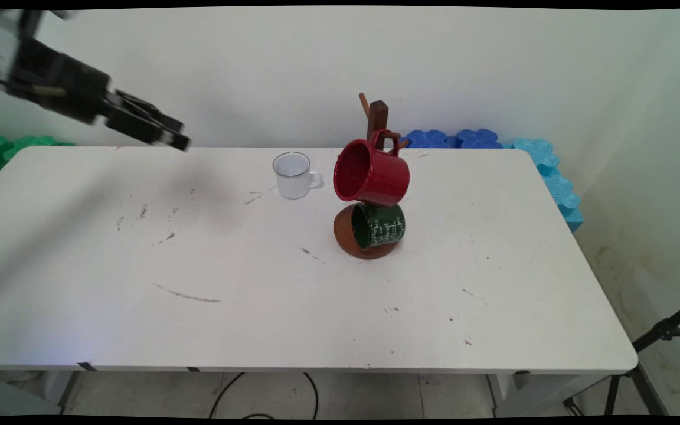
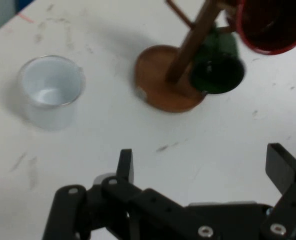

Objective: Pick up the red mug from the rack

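Pincer point(image 1: 176, 133): up in the air over tabletop's far-left part, long axis slanting down toward the right; fingers point(image 2: 125, 165) spread wide apart, nothing btwn them, touching nothing.
White mug point(image 1: 293, 175): nearest thing to pincer, upright on tabletop, mouth up, handle sticking out to the right in main view; well apart from pincer.
Mug tree point(image 1: 377, 121): wooden post w/ pegs on a round brown base point(image 1: 346, 233), just right of white mug.
Red mug point(image 1: 370, 173): hangs by its handle on an upper peg, lying sideways, mouth facing left.
Green mug point(image 1: 378, 225): hangs lower, just under red mug, mouth also left, white lettering on side.
Tabletop point(image 1: 257, 307): white, scuffed w/ dark marks.
Foam mats point(image 1: 543, 154): blue, along far-right edge; green ones far left.
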`<state>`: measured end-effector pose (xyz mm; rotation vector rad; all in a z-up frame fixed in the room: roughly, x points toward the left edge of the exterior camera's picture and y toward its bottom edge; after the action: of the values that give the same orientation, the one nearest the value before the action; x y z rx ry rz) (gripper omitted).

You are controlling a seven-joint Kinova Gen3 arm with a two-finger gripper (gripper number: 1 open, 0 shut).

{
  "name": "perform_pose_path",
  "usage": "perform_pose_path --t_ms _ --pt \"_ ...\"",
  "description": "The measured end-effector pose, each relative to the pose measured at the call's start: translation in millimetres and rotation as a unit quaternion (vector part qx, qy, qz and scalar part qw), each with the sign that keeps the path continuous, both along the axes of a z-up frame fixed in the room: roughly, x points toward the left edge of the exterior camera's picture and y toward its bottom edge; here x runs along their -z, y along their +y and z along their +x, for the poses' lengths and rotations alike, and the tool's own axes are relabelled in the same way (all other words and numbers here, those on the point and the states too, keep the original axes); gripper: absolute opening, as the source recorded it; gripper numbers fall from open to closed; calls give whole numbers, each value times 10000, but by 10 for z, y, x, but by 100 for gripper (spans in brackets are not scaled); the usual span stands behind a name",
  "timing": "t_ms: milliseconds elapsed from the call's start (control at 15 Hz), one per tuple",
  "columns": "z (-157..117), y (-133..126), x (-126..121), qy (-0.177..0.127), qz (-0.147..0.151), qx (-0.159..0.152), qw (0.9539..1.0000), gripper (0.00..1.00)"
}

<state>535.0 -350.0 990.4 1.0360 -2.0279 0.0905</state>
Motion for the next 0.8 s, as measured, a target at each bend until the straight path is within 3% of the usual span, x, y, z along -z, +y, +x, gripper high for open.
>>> perform_pose_path --t_ms 267,533,800 --pt "-640 90 186 396 -100 373 9985 100" --pt "-1086 132 313 451 -49 568 9974 100" --pt "-1385 120 398 380 -329 718 9962 100"
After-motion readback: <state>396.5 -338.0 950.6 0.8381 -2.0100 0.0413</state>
